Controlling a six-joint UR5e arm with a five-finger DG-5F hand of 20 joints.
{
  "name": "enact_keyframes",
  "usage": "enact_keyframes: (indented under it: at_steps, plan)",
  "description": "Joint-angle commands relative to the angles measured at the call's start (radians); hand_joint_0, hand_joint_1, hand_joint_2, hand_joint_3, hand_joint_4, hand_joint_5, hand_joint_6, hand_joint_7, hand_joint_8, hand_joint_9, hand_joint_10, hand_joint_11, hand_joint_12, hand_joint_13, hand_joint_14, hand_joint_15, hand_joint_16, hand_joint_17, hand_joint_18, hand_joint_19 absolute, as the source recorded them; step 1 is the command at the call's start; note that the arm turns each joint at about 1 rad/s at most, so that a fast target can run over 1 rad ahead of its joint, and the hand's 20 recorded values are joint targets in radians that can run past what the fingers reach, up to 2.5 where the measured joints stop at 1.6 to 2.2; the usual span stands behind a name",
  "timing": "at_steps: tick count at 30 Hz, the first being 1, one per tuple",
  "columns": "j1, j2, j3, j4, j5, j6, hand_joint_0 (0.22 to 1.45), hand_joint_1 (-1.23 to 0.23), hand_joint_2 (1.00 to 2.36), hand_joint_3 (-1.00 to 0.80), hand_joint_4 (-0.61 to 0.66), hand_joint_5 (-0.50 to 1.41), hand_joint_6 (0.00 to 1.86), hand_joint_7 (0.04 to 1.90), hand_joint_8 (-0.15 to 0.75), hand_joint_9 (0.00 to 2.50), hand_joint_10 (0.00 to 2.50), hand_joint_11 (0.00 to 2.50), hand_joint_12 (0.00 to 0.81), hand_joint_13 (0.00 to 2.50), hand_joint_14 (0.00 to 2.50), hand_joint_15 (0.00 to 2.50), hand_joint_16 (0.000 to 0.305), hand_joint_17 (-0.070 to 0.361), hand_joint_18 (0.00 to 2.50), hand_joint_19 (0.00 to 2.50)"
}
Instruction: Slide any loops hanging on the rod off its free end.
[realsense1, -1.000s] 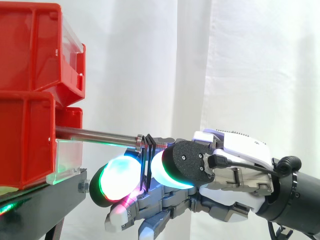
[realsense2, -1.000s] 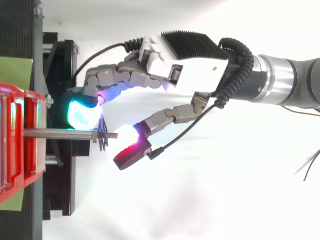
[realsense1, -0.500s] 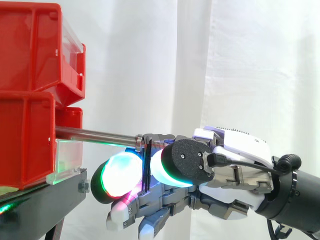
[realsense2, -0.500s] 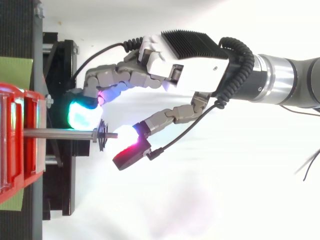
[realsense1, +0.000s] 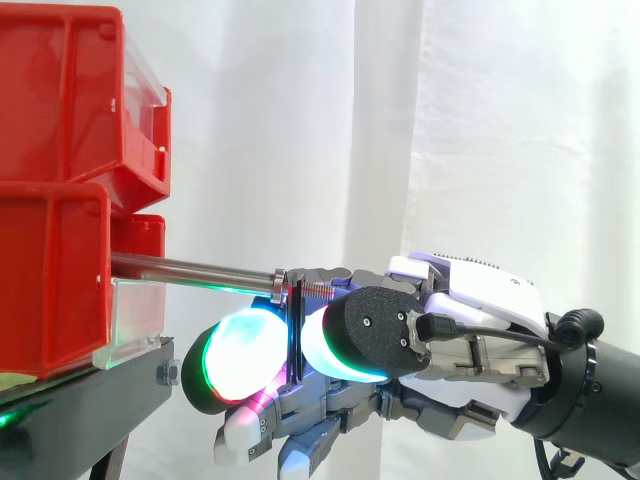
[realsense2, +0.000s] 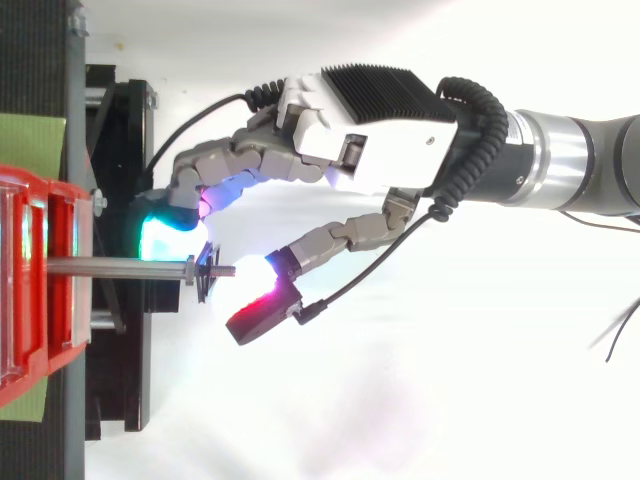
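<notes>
A thin metal rod (realsense1: 190, 268) sticks out to the right from the red bins, also seen from above (realsense2: 120, 266). Black loops (realsense1: 296, 325) hang on it close to its free end, just past a small collar (realsense2: 207, 278). My hand (realsense1: 470, 335) reaches in from the right, below and beside the rod's tip. Its fingers are curled. A green-glowing pad (realsense1: 235, 355) sits on the bin side of the loops. The thumb's white-cyan pad (realsense1: 335, 340) sits on the free-end side. Both press close against the loops. From above, the cyan pad (realsense2: 165, 238) lies against the rod beside the loops.
Two stacked red bins (realsense1: 60, 200) stand at the left on a black stand (realsense1: 90, 395). The rod's free end points into open room before the white curtain (realsense1: 500, 130). A green strip (realsense2: 30, 140) lies under the bins in the top view.
The cyan fingertip has come down onto the rod beside the loops. The loops have shifted slightly toward the free end and now hang straighter between the two pads.
</notes>
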Motion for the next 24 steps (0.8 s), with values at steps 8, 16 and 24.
enact_keyframes:
  at_steps: [8, 16, 24]
  plan:
    - [0.0, 0.0, 0.0, 0.0, -0.016, 0.0, 0.64, -0.68, 1.02, -0.32, 0.18, -0.2, 0.79, 0.93, 0.297, 0.8, 0.01, 0.27, 0.29, 0.86, 0.0, 0.13, 0.046, 0.104, 0.97, 0.38]
    - [-0.006, 0.0, 0.0, 0.0, -0.025, 0.002, 0.64, -0.69, 1.02, -0.27, 0.17, -0.21, 0.83, 0.88, 0.295, 0.8, 0.01, 0.27, 0.289, 0.86, 0.01, 0.13, 0.046, 0.104, 0.97, 0.38]
    - [-0.014, 0.001, 0.0, -0.005, -0.033, 0.008, 0.64, -0.69, 1.02, -0.23, 0.16, -0.22, 0.85, 0.87, 0.295, 0.79, 0.01, 0.28, 0.287, 0.85, 0.0, 0.14, 0.046, 0.104, 0.97, 0.39]
